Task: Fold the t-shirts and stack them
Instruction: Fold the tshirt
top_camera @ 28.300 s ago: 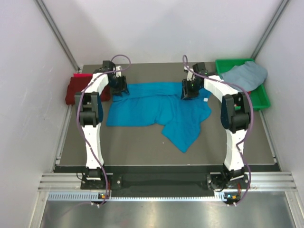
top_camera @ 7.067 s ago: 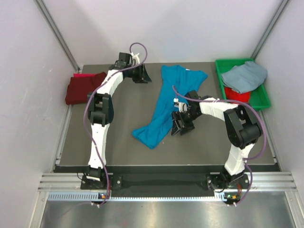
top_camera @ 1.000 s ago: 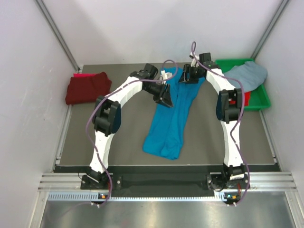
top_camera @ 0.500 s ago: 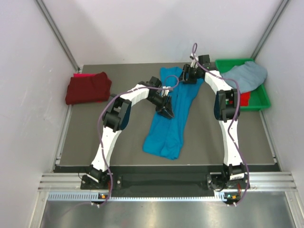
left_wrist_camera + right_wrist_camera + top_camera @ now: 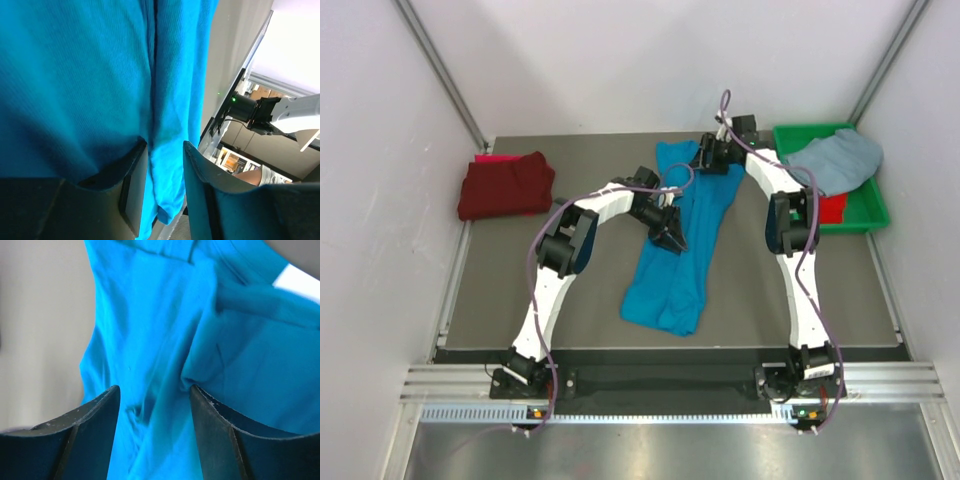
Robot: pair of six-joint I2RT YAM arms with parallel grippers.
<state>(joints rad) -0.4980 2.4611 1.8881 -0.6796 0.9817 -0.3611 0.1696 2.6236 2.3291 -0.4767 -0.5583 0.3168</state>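
The turquoise-blue t-shirt [image 5: 680, 245] lies folded lengthwise as a long strip down the middle of the table. My left gripper [image 5: 670, 235] sits on its left edge at mid-length. In the left wrist view [image 5: 165, 192] its jaws stand a little apart with a ridge of the blue cloth [image 5: 100, 75] between them. My right gripper [image 5: 712, 160] is open over the shirt's far collar end, its jaws wide over the cloth [image 5: 150, 340]. A folded dark maroon t-shirt [image 5: 507, 186] lies at the far left on a red one [image 5: 488, 158].
A green bin [image 5: 865, 212] stands at the far right, holding a pale grey-blue t-shirt [image 5: 838, 160] and a red one [image 5: 832, 208]. White walls close in the table on the left, back and right.
My left gripper has moved to the right and toward the near side. The right gripper has stayed at the collar end. The shirt has gone from spread wide to a narrow lengthwise strip.
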